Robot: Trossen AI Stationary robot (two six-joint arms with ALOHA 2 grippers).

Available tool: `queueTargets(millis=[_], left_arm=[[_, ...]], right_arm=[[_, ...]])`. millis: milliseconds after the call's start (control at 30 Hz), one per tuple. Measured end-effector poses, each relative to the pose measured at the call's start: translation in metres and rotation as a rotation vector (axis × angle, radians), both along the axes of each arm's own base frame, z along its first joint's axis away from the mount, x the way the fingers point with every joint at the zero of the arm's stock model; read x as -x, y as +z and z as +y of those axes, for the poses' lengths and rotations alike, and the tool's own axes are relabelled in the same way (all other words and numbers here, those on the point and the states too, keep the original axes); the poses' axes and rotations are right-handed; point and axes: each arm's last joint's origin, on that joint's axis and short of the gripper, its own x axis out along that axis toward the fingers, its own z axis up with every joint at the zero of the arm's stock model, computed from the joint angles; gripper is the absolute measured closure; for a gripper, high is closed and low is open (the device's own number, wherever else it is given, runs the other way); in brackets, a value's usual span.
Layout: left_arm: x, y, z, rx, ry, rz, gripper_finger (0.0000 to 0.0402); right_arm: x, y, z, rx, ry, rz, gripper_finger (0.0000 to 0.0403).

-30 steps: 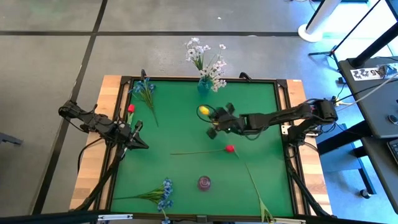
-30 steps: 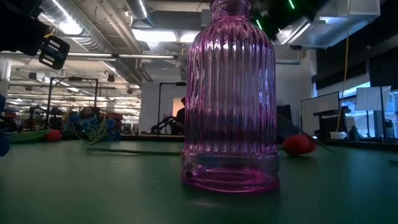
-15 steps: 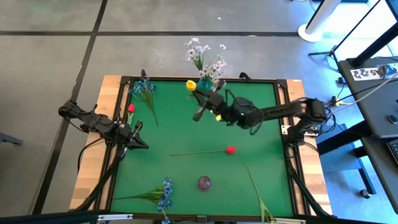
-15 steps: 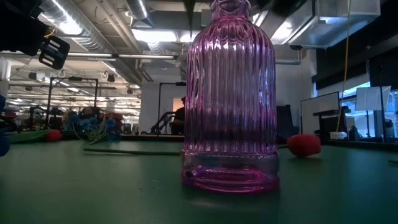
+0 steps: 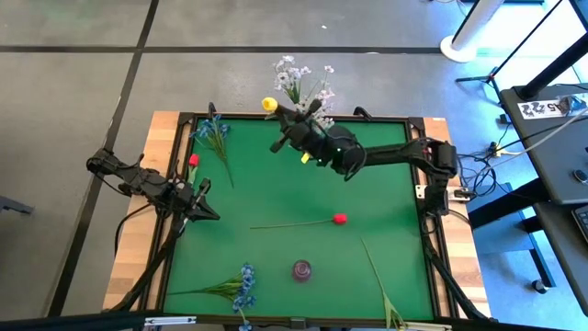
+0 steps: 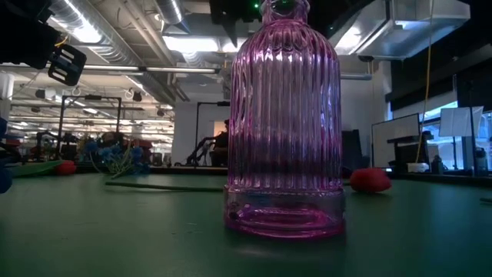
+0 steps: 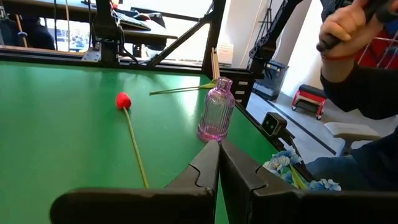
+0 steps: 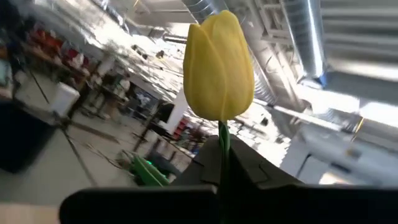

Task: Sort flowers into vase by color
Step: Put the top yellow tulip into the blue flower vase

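Note:
My right gripper reaches over the table's far edge, shut on a yellow-bud flower whose bud stands above the fingers in the right wrist view. White sprigs stand just beside it; my arm hides their vase. A red flower lies flat mid-table, its stem running toward the left. The pink ribbed vase stands upright near the near edge. Blue flowers lie at the far left and near left. My left gripper waits shut at the left side. My right gripper pinches the yellow flower's thin green stem just below the bud, between its two fingers. The flower is lifted clear of the table, with the bud past the fingertips, pointing out beyond the far edge.
A second red bud lies by the left edge. A long green stem lies near the right near corner. A person's hand and sleeve show beyond the near edge. Open green mat lies between the red flower and the far edge.
My right gripper has carried the yellow flower up from mid-table toward the far edge and leftward, turning so the bud now points beyond the far edge beside the white sprigs. The left arm has kept still.

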Motion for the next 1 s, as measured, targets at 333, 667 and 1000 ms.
queueTargets(millis=[333,667,1000], left_arm=[[0.0,0.0,0.0,0.0,0.0,0.0,0.0392],[0.0,0.0,0.0,0.0,0.0,0.0,0.0392],[0.0,0.0,0.0,0.0,0.0,0.0,0.0392]], right_arm=[[0.006,0.0,-0.035,0.041,-0.028,0.019,0.0395],[0.008,-0.007,-0.055,-0.06,0.02,0.038,0.0396],[0.006,-0.027,-0.063,-0.289,-0.125,0.138,0.0388]])
